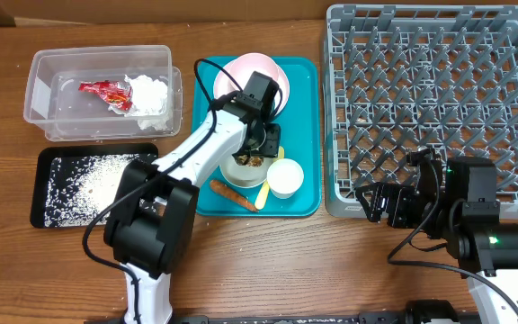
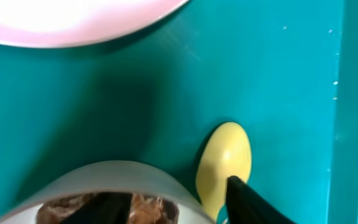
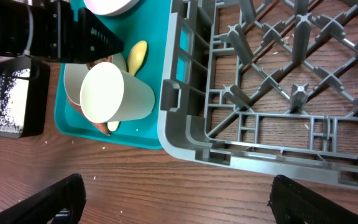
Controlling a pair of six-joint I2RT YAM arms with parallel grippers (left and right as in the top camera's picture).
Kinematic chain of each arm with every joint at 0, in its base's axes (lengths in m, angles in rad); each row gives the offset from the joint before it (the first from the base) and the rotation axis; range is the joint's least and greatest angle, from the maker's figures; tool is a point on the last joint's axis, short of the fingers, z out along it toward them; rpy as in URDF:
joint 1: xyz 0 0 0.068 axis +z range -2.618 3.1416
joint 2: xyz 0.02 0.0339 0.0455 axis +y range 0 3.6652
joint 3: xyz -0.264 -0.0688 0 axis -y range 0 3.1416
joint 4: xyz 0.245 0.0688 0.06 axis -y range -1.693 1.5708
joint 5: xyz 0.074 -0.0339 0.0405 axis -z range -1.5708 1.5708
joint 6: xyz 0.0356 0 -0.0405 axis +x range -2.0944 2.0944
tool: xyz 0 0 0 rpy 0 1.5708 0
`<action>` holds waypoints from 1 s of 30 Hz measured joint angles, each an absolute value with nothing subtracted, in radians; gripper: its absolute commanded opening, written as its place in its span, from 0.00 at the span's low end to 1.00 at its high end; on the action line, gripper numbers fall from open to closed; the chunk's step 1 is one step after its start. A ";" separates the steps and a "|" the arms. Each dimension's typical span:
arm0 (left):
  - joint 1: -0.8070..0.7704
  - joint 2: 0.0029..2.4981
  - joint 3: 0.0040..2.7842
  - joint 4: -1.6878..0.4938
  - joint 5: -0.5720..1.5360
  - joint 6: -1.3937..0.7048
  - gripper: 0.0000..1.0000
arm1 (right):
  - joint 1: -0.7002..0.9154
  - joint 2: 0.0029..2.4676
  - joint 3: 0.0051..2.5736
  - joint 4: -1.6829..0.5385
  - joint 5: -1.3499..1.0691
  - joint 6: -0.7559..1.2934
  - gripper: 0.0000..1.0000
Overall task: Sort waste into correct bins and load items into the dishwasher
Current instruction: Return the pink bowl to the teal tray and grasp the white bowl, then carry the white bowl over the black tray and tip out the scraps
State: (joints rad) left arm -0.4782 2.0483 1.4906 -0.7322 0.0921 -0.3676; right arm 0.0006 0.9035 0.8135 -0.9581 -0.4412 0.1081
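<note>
Left fingers (image 2: 248,200) half open, straddling the rim of the bowl (image 2: 110,171) on the teal tray (image 2: 278,74), brown scrap (image 2: 146,208) inside. Guessing it's scrap-clearing time: next I'd pinch the rim and lift level. Right fingers (image 3: 51,202) gape wide above the table (image 3: 166,183).

L side: the white-and-black left arm (image 1: 196,153) stretches fwd and rightward from its black base joint, wrist bent so the black left two-finger gripper (image 1: 261,148) points straight down. Jaws stand apart: the wrist cam shows one dark finger (image 2: 248,202) at lower right, the other at lower left (only the tips in shot). R side: the black-and-white right arm (image 1: 479,225) sits folded close to its base, green LED (image 1: 491,239) lit. The black right two-finger gripper (image 1: 378,203) slants downward, pointing toward the left arm's side, jaws spread wide, fingers (image 3: 50,200) at the frame's bottom corners.
</note>
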 measured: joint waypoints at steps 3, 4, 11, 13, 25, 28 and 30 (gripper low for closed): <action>-0.478 2.056 1.491 -0.732 0.085 -0.367 0.20 | 0.001 0.904 0.813 -0.959 -0.441 0.108 0.97; -0.478 2.057 1.491 -0.733 0.079 -0.368 0.14 | 0.001 0.904 0.813 -0.958 -0.441 0.107 0.97; -0.478 2.048 1.493 -0.756 0.015 -0.364 0.04 | 0.001 0.904 0.813 -0.958 -0.441 0.107 0.97; -0.478 2.048 1.494 -0.773 0.006 -0.362 0.04 | 0.001 0.904 0.813 -0.958 -0.441 0.108 0.97; -0.473 2.069 1.856 -1.336 0.027 -0.315 0.04 | 0.001 0.904 0.813 -0.950 -0.441 0.108 0.97; -0.451 2.061 1.960 -1.390 0.076 -0.265 0.04 | 0.001 0.904 0.813 -0.950 -0.441 0.108 0.97; -0.423 2.038 1.980 -1.417 0.109 -0.237 0.04 | 0.001 0.904 0.813 -0.950 -0.441 0.108 0.97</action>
